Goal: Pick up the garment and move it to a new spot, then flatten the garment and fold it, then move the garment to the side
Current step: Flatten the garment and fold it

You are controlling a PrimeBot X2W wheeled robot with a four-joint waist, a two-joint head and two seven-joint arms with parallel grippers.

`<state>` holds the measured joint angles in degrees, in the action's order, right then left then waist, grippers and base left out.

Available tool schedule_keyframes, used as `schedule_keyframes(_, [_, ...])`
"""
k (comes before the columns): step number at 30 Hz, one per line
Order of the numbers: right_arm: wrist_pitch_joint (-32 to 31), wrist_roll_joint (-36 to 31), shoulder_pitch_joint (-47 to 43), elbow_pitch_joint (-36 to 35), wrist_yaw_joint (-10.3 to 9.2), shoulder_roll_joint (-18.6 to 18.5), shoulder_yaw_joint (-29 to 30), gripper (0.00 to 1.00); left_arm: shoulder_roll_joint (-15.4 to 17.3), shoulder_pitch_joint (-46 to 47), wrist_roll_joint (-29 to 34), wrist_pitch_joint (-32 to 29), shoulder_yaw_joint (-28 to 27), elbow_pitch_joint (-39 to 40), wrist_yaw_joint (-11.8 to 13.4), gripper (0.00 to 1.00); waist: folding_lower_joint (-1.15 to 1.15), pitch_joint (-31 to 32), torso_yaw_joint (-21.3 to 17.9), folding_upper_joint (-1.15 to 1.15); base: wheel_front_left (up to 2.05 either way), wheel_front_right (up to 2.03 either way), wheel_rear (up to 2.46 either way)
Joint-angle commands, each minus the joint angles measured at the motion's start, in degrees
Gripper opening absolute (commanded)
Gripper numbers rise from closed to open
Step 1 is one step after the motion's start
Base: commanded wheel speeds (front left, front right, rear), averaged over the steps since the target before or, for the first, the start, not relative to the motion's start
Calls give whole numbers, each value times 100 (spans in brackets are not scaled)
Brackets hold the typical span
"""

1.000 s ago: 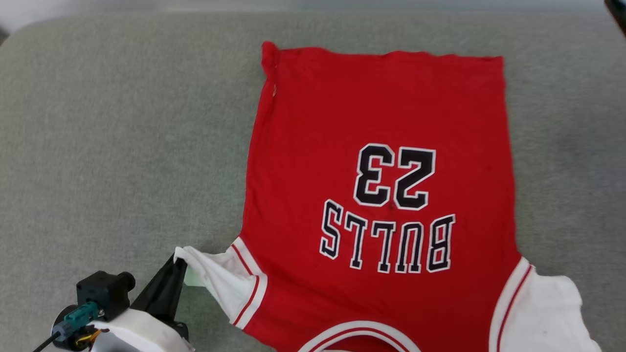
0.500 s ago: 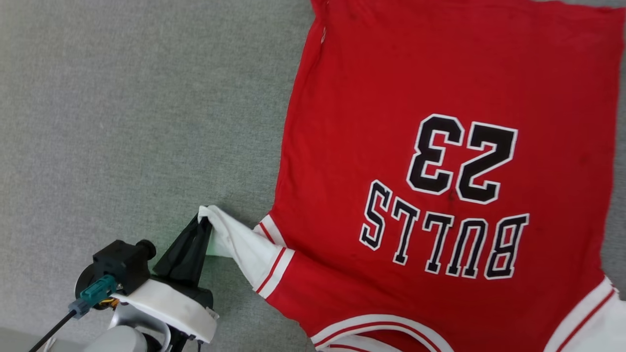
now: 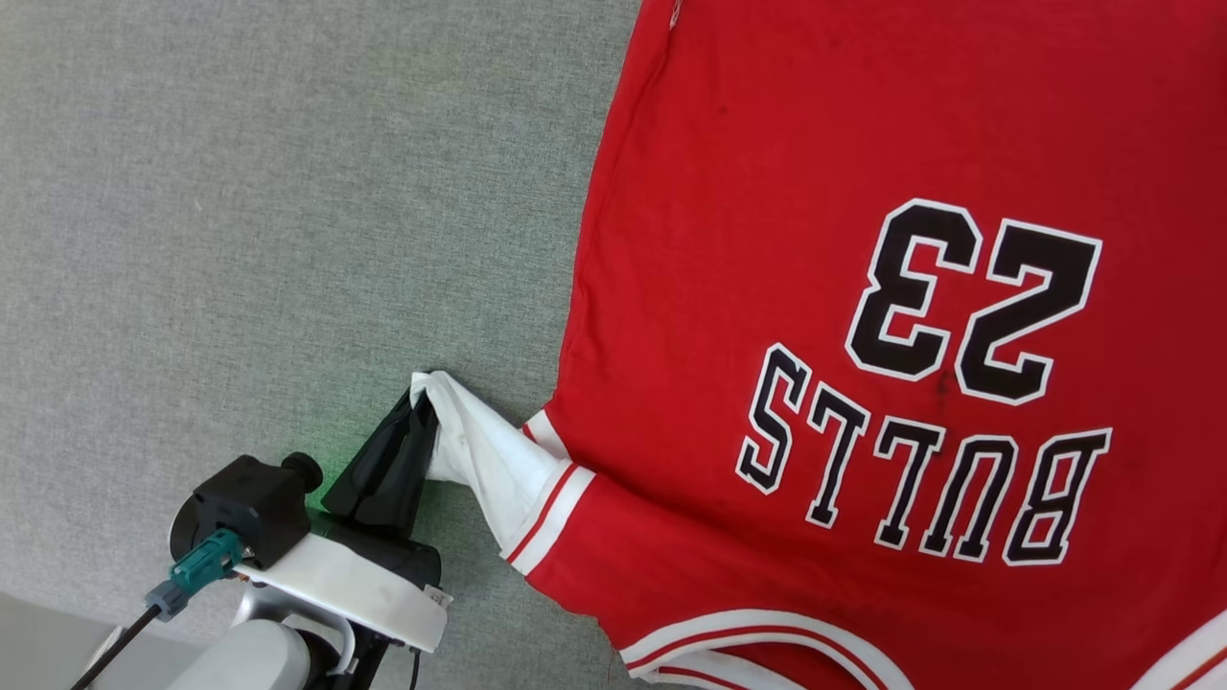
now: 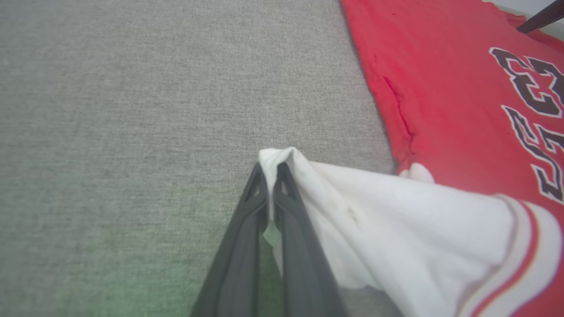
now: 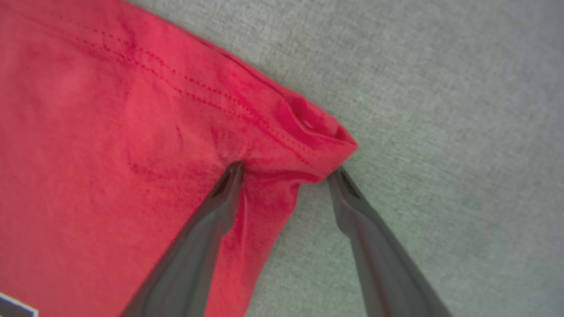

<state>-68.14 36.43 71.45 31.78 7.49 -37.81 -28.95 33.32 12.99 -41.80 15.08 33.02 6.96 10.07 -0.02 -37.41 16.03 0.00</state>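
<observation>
The garment [image 3: 863, 144], a red jersey with "BULLS 23" print face up, lies flat on the grey cloth surface, its collar toward me. At the lower left, my left gripper [image 3: 424, 407] is shut on the tip of the white sleeve [image 3: 489, 460], which is drawn out to the left. The left wrist view shows the fingertips [image 4: 269, 169] pinched on the sleeve [image 4: 396, 220]. In the right wrist view my right gripper [image 5: 285, 171] stands open, one finger on the red cloth [image 5: 110, 110] and one on the grey surface, straddling a puckered hem corner [image 5: 326, 127].
Grey fabric surface [image 3: 240, 192] stretches wide to the left of the garment. Its near edge shows at the lower left corner [image 3: 38, 642]. A dark finger tip [image 4: 539, 17] pokes in at the garment's far corner in the left wrist view.
The head camera has moved closer, shifting the whole picture up and right. The left gripper keeps its hold on the sleeve tip; the garment lies as before.
</observation>
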Motion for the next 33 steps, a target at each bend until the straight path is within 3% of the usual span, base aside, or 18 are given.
schedule_keyframes(1, [-67, 26, -744, 268, 0, 195, -283, 81, -42, 13, 25, 12, -15, -44, -17, 0, 2, 17, -12, 0, 0, 0, 0])
schedule_keyframes(3, [11, 3, -669, 210, 0, 165, -255, 0, -41, -10, 61, 12, -48, -73, -37, 0, 2, 86, -55, 0, 0, 0, 0])
schedule_keyframes(8, [344, 106, -293, -122, -1, 66, -279, 0, 0, -300, 42, 13, -212, -123, 1, 0, 2, 663, -330, 0, 0, 0, 0])
schedule_keyframes(13, [601, 582, -471, -516, -2, -154, -502, 0, 80, -593, -9, 13, -322, -88, 66, 0, 2, 1171, -570, 0, 0, 0, 0])
schedule_keyframes(18, [889, 1134, -907, -1188, -1, -714, -778, 0, 178, -900, -67, -12, -357, -23, 167, 0, 2, 1594, -740, 0, 0, 0, 0])
schedule_keyframes(27, [1436, 2035, -2648, -2578, -1, -2088, -1186, 0, 347, -1346, -156, -56, -418, 119, 368, 0, 2, 2105, -1050, 0, 0, 0, 0])
schedule_keyframes(33, [1985, 2470, -4218, -2875, -1, -2678, -1202, 0, 478, -1500, -117, -112, -435, 266, 501, 0, 2, 2228, -1172, 0, 0, 0, 0])
